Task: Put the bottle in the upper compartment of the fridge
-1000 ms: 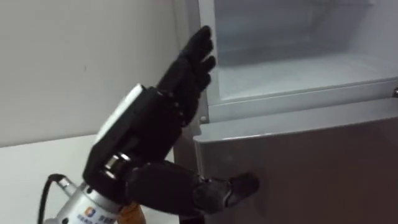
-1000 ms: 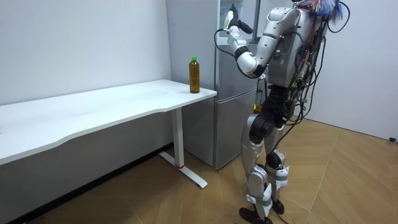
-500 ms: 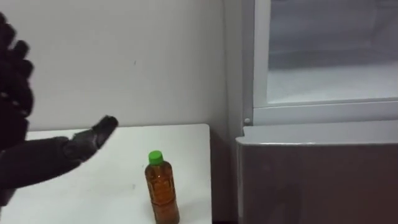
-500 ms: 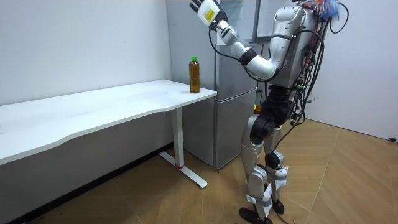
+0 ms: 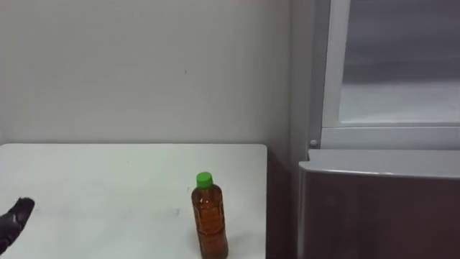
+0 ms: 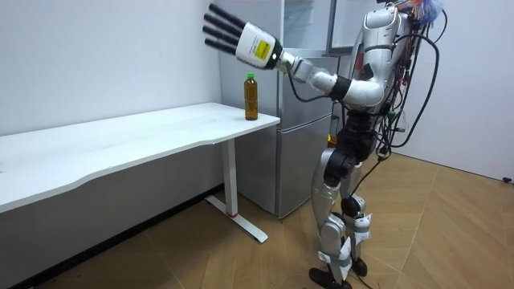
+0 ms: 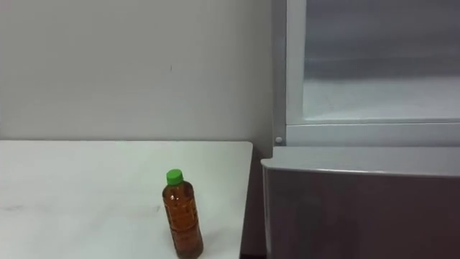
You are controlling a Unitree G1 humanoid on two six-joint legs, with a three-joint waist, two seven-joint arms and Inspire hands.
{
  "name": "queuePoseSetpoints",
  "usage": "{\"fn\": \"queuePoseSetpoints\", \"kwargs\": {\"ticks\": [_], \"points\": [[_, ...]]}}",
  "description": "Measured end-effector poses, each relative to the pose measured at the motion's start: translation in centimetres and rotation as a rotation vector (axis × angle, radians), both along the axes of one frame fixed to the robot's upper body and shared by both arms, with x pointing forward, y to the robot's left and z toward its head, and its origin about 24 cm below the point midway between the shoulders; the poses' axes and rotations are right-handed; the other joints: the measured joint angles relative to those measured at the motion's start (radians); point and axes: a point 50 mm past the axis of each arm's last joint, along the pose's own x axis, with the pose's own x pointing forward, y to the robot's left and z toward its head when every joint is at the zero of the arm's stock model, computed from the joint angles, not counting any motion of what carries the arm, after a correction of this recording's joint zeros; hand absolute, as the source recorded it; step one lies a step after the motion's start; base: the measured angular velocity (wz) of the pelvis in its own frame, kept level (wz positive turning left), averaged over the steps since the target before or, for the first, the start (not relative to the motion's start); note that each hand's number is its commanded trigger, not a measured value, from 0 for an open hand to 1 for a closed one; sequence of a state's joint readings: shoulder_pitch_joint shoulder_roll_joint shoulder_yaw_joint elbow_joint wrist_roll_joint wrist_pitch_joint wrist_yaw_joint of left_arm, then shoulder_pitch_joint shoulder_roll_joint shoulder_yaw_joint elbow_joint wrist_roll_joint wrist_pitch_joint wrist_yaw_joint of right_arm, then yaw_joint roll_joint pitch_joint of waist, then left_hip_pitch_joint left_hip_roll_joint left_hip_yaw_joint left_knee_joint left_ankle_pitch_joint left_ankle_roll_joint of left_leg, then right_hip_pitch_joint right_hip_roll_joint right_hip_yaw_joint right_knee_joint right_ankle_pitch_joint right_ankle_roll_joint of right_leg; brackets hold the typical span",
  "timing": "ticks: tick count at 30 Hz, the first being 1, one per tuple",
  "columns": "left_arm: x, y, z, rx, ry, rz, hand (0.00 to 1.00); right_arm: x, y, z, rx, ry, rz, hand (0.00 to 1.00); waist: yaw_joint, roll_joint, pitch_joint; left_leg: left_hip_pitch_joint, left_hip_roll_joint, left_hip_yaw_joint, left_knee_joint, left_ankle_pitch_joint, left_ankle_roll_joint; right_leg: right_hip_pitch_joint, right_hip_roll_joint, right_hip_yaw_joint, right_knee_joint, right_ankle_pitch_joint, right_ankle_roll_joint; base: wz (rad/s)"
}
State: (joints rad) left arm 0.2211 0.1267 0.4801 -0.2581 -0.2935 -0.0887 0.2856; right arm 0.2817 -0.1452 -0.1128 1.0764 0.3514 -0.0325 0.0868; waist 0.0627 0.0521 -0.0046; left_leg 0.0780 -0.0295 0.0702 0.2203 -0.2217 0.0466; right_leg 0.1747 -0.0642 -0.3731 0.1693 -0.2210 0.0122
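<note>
A brown bottle (image 5: 210, 219) with a green cap stands upright near the right end of the white table (image 5: 100, 187), close to the fridge. In the room view the bottle (image 6: 251, 97) is at the table's corner beside the fridge (image 6: 301, 120). My left hand (image 6: 233, 36) is stretched out high above the table, left of and above the bottle, fingers straight and open, holding nothing. A dark fingertip of that hand (image 5: 16, 218) shows at the left edge of the left eye view. The upper fridge compartment (image 5: 399, 93) stands open, with a pale bare shelf inside.
The grey lower fridge door (image 5: 381, 208) is shut, right beside the table's end. A plain wall runs behind the table. I stand on the wooden floor in front of the fridge, turned toward the table (image 6: 144, 136).
My left arm has swung from the fridge's edge out to the left and over the table. The eye view has turned left, so the bottle and fridge sit further right in the picture.
</note>
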Motion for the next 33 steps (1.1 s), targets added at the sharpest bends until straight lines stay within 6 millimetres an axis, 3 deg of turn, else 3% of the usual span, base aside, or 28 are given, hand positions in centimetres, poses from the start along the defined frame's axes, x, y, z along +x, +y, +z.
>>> {"fn": "queuePoseSetpoints", "kwargs": {"ticks": [5, 10, 14, 20, 26, 33], "points": [[-2.0, 1.5, -5.2, -0.232, 0.135, 0.119, 0.00, 0.1, 0.0, 0.0, 0.002, 0.004, -0.017, 0.00, 0.000, -0.006, -0.0007, 0.005, 0.000, 0.008, 0.001, 0.000, 0.001, 0.000, 0.000, 0.008, 0.001, -0.001, 0.000, -0.04], [-4.5, 1.9, -10.4, -0.357, 0.335, 0.218, 0.00, -0.2, -0.1, 0.0, -0.007, 0.013, -0.014, 0.00, 0.000, -0.021, 0.0004, 0.020, 0.000, 0.009, -0.003, -0.001, 0.001, 0.004, 0.000, 0.018, 0.001, -0.002, 0.000, -0.03], [-6.4, 0.6, -14.7, -0.461, 0.514, 0.246, 0.00, -0.4, -0.5, 0.2, -0.019, 0.012, -0.027, 0.00, -0.003, -0.020, -0.0013, 0.014, 0.001, 0.009, 0.002, -0.008, 0.004, 0.005, 0.001, 0.023, 0.001, -0.002, 0.000, 0.00], [-9.3, -0.9, -18.9, -0.564, 0.707, 0.282, 0.00, -0.7, -0.5, 0.2, -0.018, 0.010, -0.024, 0.00, -0.007, -0.021, 0.0003, 0.028, 0.000, 0.012, 0.000, -0.009, 0.005, 0.018, 0.000, 0.027, 0.005, -0.001, 0.001, 0.00], [-11.8, -2.6, -21.5, -0.619, 0.871, 0.257, 0.00, -0.7, -0.5, 0.2, -0.014, 0.012, 0.012, 0.00, -0.012, -0.027, 0.0014, 0.029, 0.000, 0.012, 0.000, -0.009, 0.005, 0.018, 0.000, 0.030, 0.001, -0.003, 0.001, 0.00], [-14.0, -3.7, -23.0, -0.619, 1.021, 0.227, 0.00, -0.6, -0.4, 0.2, 0.002, 0.011, 0.024, 0.00, -0.016, -0.037, 0.0026, 0.030, 0.001, 0.021, 0.001, -0.010, 0.006, 0.015, 0.002, 0.047, 0.000, -0.003, 0.001, -0.02]]}}
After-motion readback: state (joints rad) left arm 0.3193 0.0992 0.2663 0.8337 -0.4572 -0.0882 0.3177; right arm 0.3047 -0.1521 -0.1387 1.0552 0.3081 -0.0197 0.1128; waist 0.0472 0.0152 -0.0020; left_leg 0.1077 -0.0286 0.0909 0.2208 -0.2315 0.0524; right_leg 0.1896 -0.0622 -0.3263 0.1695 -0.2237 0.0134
